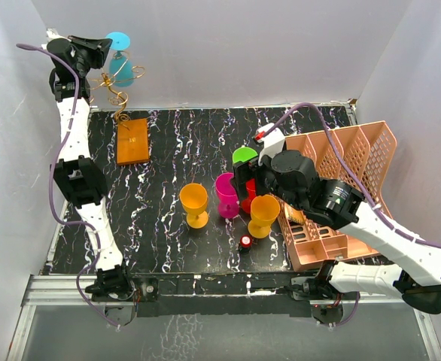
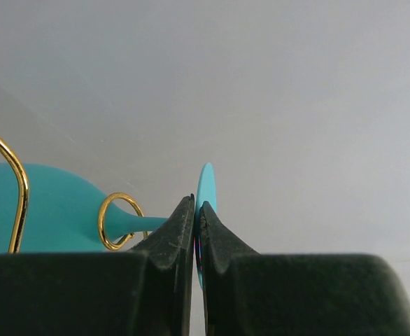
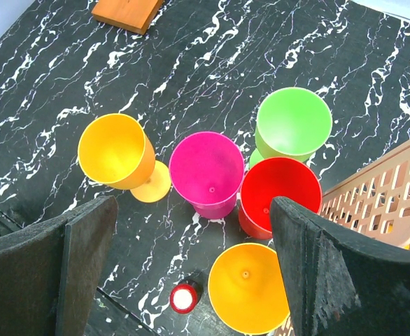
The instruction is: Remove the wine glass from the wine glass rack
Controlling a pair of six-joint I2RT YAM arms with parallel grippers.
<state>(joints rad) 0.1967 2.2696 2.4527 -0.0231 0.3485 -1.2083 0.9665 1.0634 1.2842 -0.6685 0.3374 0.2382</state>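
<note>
Your left gripper (image 2: 196, 207) pinches the foot of the glass (image 2: 58, 203) to slide it off the rack (image 1: 132, 141); your right gripper (image 3: 191, 210) hangs wide open.

No text, label, brand, number or sign is legible on the wine glass rack (image 1: 132, 141), the teal wine glass (image 1: 120, 68), the coloured goblets (image 3: 206, 171), the lattice basket (image 1: 356, 150) or the marbled tabletop (image 1: 183, 143).

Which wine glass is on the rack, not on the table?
The teal wine glass, its stem in the gold wine glass rack, foot pinched by the left gripper. The other five stand on the table.
</note>
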